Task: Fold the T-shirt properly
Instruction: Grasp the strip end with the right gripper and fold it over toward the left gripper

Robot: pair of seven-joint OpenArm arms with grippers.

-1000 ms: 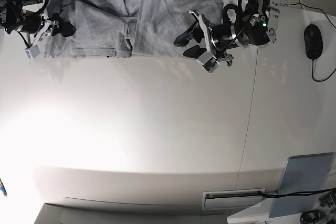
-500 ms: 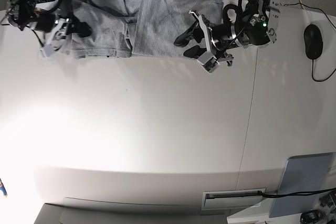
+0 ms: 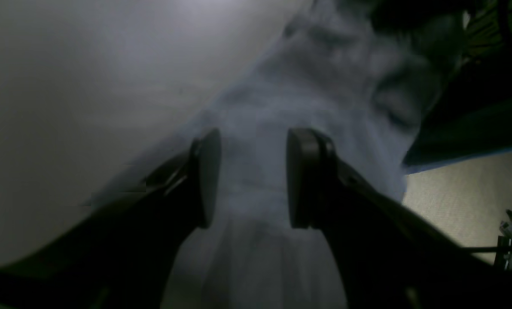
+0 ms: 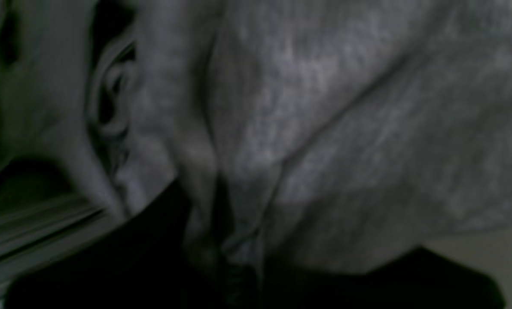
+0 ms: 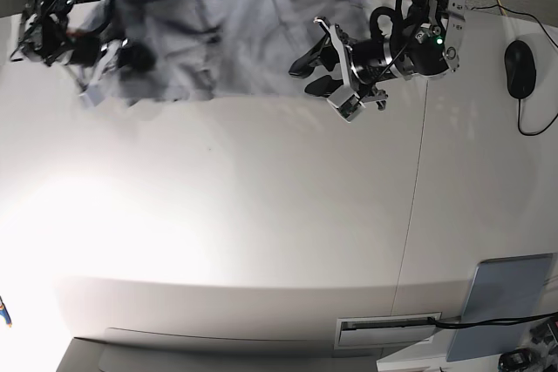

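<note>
T-shirt point(image 5: 235, 45) now blurred, bunched by right pincer point(image 5: 118, 63).

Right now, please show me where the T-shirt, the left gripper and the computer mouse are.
T-shirt point(image 5: 235, 45), base view, middle of grey cloth.
Left gripper point(image 3: 252, 176), left wrist view, gap between its pads.
Computer mouse point(image 5: 520, 69), base view, its black back.

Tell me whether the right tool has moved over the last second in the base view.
Yes. The right tool has shifted rightward and slightly down from the table's left edge, dragging the T-shirt with it.
</note>
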